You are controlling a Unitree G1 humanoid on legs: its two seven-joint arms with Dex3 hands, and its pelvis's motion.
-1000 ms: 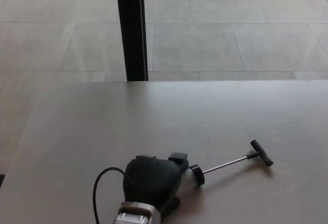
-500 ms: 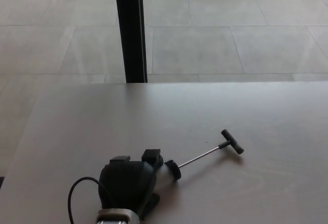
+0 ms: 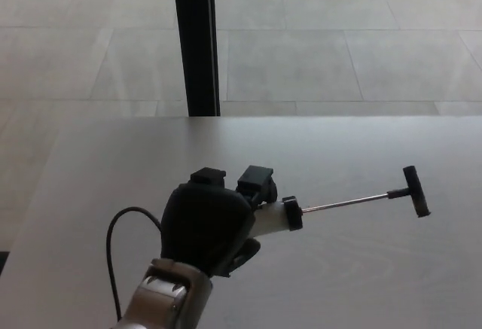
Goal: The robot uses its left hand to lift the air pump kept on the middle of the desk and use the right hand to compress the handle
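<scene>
Left hand [image 3: 207, 227] fingers clamped round the pump [image 3: 275, 214] barrel, over the desk [image 3: 361, 269]. Rod runs right from the fingers, T-handle [image 3: 415, 191] far out, extended. Right hand unseen.

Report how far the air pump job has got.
Done: the left robot hand is closed on the air pump, which looks raised off the desk. In hand: holding it with the rod pointing right. Left: the T-handle sits fully extended, and the right robot hand is not in view to compress it.
</scene>
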